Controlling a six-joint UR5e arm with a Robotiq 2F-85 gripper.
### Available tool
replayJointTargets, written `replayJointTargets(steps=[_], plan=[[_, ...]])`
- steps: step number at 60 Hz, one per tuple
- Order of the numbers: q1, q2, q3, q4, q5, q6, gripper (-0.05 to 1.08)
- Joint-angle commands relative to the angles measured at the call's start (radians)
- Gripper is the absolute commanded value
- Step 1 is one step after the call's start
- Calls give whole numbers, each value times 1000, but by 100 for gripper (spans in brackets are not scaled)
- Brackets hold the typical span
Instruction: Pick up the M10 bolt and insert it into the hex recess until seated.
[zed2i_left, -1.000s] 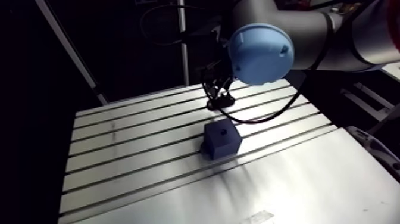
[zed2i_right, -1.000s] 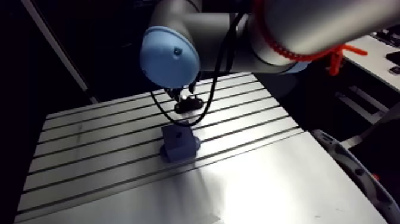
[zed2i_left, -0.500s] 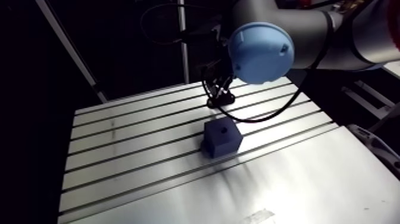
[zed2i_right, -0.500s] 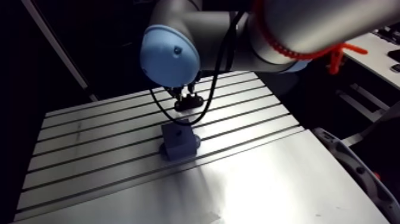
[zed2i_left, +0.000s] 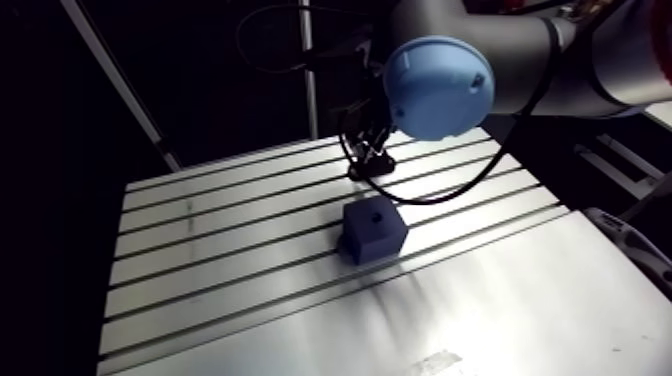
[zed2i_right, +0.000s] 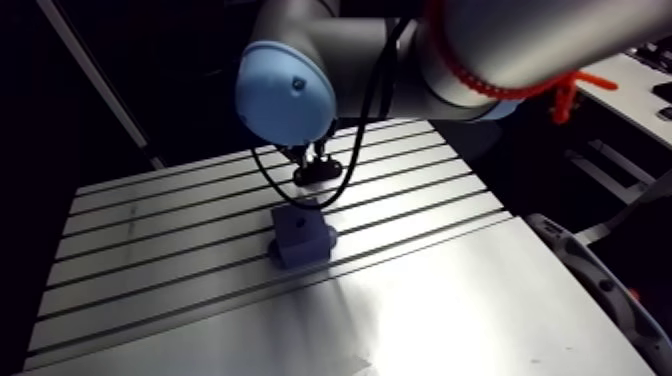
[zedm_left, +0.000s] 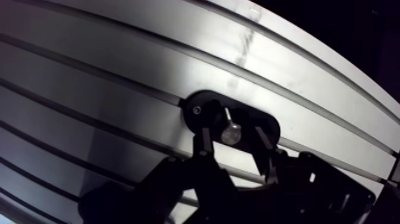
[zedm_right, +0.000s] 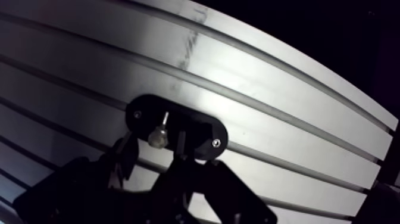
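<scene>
Tool spread around bolt — in black holder.

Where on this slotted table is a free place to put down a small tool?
Free: the smooth near part of the slotted aluminium table, in front of the dark blue cube with a hole, and the bare slotted strips beside it. Crowded: behind the cube, where the gripper straddles the silver bolt in its black oval holder.

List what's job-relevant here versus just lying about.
Job: M10 bolt standing in black holder; blue block with its recess; gripper, open, straddling the bolt.
Lying about: nothing visible; just the slotted table underneath.
</scene>
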Motion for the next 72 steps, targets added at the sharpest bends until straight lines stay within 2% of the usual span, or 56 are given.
replayJointTargets(steps=[1,72], plan=[[2,2,-3,0,1,4,54],[2,5,-2,1,-4,13,64]])
